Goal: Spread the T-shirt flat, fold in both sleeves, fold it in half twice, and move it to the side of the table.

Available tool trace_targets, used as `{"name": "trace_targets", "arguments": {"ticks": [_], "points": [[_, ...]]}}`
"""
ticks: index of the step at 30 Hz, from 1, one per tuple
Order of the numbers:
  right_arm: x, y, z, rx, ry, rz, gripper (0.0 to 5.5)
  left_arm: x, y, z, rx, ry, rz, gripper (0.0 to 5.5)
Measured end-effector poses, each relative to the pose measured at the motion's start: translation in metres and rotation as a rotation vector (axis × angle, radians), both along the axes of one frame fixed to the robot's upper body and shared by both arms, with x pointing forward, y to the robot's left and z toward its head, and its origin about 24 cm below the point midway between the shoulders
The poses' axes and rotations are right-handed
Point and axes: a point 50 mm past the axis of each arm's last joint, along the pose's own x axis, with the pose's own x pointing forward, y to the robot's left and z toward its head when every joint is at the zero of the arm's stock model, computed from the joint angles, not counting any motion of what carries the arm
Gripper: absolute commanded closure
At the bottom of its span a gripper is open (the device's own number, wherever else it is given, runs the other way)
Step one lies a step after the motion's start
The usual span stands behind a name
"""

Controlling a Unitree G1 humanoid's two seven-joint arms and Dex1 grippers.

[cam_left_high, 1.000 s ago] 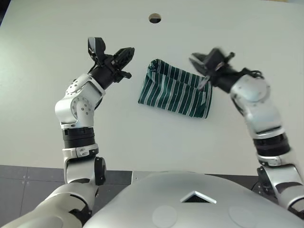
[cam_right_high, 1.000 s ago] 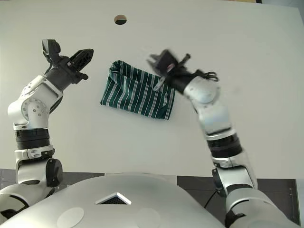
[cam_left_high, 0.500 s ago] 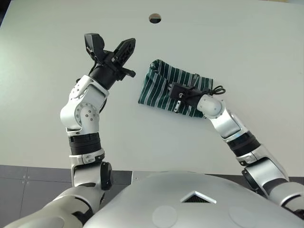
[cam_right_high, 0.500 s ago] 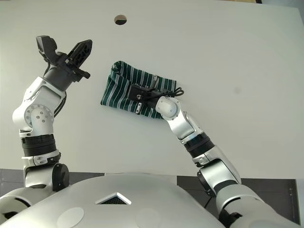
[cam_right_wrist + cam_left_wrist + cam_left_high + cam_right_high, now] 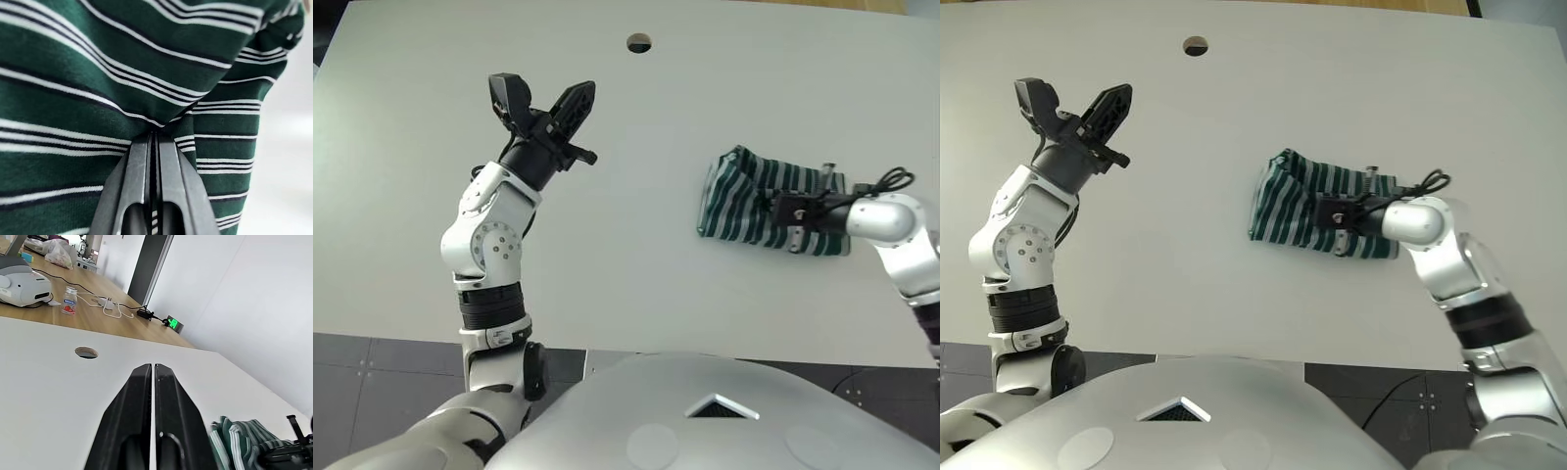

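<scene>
The white table (image 5: 607, 264) bears a folded, white-striped green T-shirt (image 5: 739, 196). The right end effector (image 5: 152, 139) presses on its fabric; the left end effector (image 5: 152, 369) is closed, held aloft.

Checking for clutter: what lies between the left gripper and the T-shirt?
Only bare table between left gripper and T-shirt, per the left eye view.

Over the last second the right gripper (image 5: 152, 141) dropped from above the folded T-shirt (image 5: 739, 201) onto the cloth, fingers closed and pressing down, and dragged the T-shirt across the table (image 5: 607, 245) from the middle toward the robot's right.
</scene>
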Motion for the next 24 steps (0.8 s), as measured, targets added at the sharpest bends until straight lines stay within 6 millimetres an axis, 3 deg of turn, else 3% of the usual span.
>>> {"name": "trace_targets", "arguments": {"ticks": [6, 12, 15, 17, 19, 20, 22, 24], "points": [[-0.016, -0.047, 0.008, -0.141, 0.037, -0.061, 5.39, -0.005, 0.005, 0.002, -0.005, -0.008, 0.025, 5.36], [-0.016, -0.052, 0.01, -0.15, 0.016, -0.066, 5.39, -0.005, 0.011, 0.002, 0.005, -0.019, 0.05, 5.36], [-0.005, -0.03, 0.02, 0.075, -0.104, -0.201, 5.39, -0.005, 0.018, 0.002, 0.063, -0.065, 0.095, 5.36], [0.011, 0.007, 0.065, 0.449, -0.335, -0.274, 5.39, -0.008, 0.018, 0.005, 0.262, -0.204, 0.158, 5.36], [0.011, 0.017, 0.109, 0.695, -0.558, -0.319, 5.39, -0.017, 0.015, 0.005, 0.396, -0.312, 0.196, 5.36], [0.004, 0.024, 0.118, 0.829, -0.641, -0.351, 5.39, -0.023, 0.012, 0.003, 0.465, -0.369, 0.222, 5.36], [-0.017, 0.042, 0.108, 1.033, -0.707, -0.446, 5.39, -0.035, -0.001, 0.0, 0.563, -0.483, 0.236, 5.36], [-0.038, 0.062, 0.089, 1.067, -0.78, -0.491, 5.39, -0.04, -0.008, -0.005, 0.543, -0.515, 0.258, 5.36]]}}
